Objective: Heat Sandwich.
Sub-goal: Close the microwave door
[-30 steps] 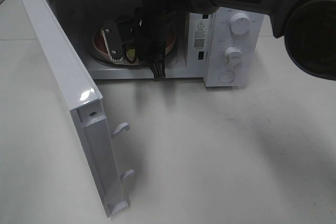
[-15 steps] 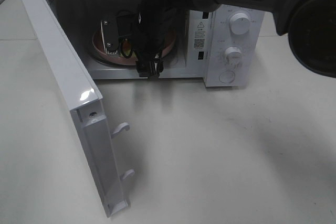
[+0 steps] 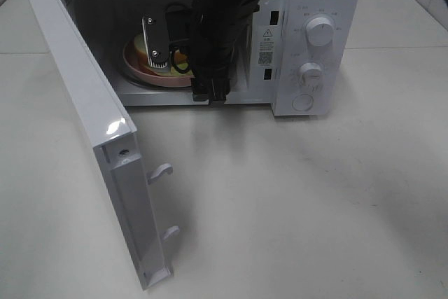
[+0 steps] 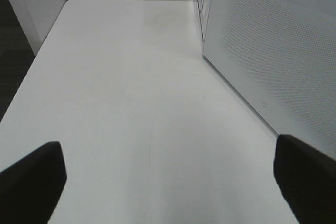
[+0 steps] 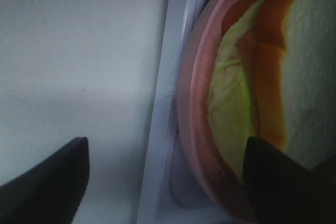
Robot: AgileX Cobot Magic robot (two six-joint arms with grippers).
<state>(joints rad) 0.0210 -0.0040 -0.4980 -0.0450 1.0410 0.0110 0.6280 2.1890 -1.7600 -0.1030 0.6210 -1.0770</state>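
Your left gripper (image 4: 168, 179) hangs wide open over the table (image 4: 131, 103) beside the microwave (image 4: 273, 51), clear of the work. The door (image 3: 84, 110) stands swung wide, leaving the cavity reachable. Inside, the sandwich (image 5: 283, 77) lies on the plate (image 5: 191, 103), where heating needs it. Your right gripper (image 5: 165, 182) is in there too, jaws spread, holding nothing. It likely has to come out before the door can shut. The dials (image 3: 320, 33) come after.
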